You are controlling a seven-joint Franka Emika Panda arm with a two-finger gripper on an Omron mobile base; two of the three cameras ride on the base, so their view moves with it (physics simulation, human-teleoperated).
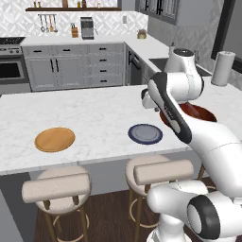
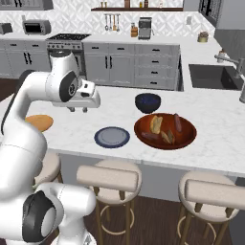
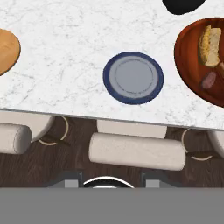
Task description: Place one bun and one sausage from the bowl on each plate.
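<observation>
A red-brown bowl [image 2: 187, 139] on the island's right holds two buns [image 2: 156, 124] and two sausages [image 2: 178, 122]. In the hand view the bowl [image 3: 186, 52] is at the right edge, with a bun [image 3: 210, 46] and a sausage [image 3: 209, 80] showing in it. The blue-grey plate [image 2: 112, 137] lies just left of the bowl, near the front edge, and it is bare [image 3: 133, 78]. An orange wooden plate [image 1: 55, 139] lies bare further left. My gripper [image 2: 78, 110] hovers high above the counter, up and left of the blue plate, pointing down. Its jaws are apart with nothing between them [image 3: 109, 181].
A dark blue bowl [image 2: 148, 102] stands behind the red-brown bowl. Padded stools [image 1: 56, 186] line the island's front edge below the plates. A sink [image 2: 210, 76] and a paper towel roll [image 1: 222, 67] are on the far counter to the right.
</observation>
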